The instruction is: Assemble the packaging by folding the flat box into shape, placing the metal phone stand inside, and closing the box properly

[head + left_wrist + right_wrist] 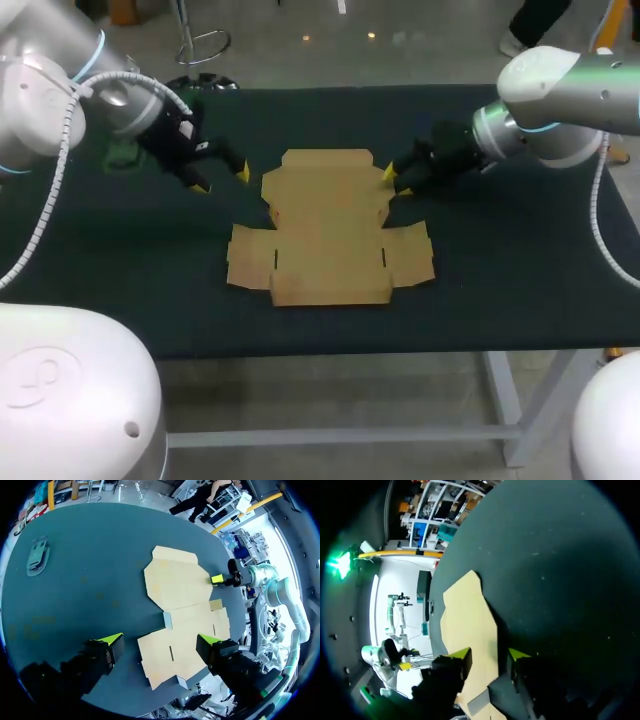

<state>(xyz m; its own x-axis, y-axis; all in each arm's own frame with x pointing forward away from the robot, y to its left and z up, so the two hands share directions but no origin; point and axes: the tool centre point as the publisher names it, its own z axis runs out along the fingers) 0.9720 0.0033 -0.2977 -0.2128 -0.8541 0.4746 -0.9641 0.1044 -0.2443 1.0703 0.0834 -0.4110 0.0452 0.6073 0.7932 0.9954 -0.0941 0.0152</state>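
On the table point(520, 270), flat box point(325, 225), likely phone stand point(37, 556) apart

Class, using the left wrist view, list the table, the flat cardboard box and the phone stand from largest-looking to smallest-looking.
1. table
2. flat cardboard box
3. phone stand, clearly smallest, though it lies farther from the camera.

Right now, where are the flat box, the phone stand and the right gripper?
flat box point(325, 225), head view, its middle panel.
phone stand point(37, 556), left wrist view, middle of its plate.
right gripper point(396, 181), head view, midway between its yellow tips.
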